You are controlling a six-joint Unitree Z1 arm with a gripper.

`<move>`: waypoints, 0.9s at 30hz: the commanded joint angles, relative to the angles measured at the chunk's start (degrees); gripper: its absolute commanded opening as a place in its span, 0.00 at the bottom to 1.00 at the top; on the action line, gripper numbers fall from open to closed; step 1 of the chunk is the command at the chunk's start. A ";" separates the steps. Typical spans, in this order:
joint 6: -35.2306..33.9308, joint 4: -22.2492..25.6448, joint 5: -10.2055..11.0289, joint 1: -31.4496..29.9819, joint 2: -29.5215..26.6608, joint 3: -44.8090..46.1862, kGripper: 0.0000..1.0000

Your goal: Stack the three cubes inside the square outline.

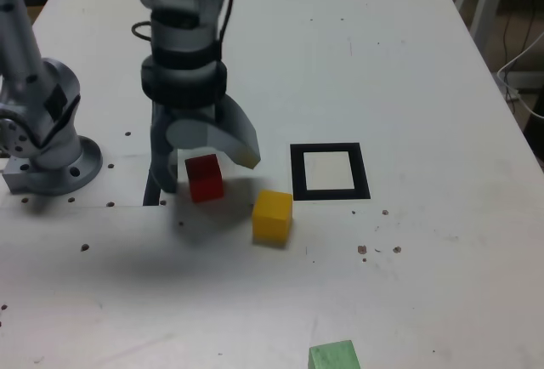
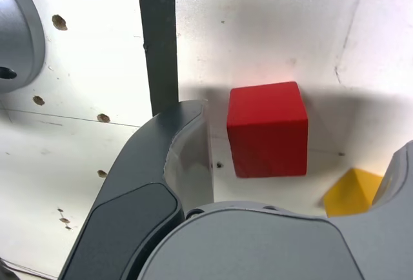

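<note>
Stacking has not begun: the square outline (image 1: 330,172) holds nothing, and all three cubes sit apart on the table (image 1: 408,63). Beside the outline, on the exterior view's left, lies the yellow cube (image 1: 273,216), with the red cube (image 1: 205,177) beyond it between the wide-spread fingers of the gripper (image 1: 208,169), not yet gripped. The green cube (image 1: 334,356) waits well apart, at the near edge.

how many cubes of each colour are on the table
red cube: 1
yellow cube: 1
green cube: 1, partly cut off at the exterior view's bottom edge
total: 3
</note>
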 commanded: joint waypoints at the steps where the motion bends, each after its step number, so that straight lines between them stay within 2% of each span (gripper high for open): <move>1: -0.82 -0.33 0.41 -0.21 1.35 -0.38 0.95; 8: -2.92 -0.37 1.83 -0.25 3.28 -0.34 0.93; 19: -3.78 -2.46 3.38 -0.25 5.29 0.31 0.82; 27: -3.67 -2.51 3.48 -0.25 5.44 0.15 0.64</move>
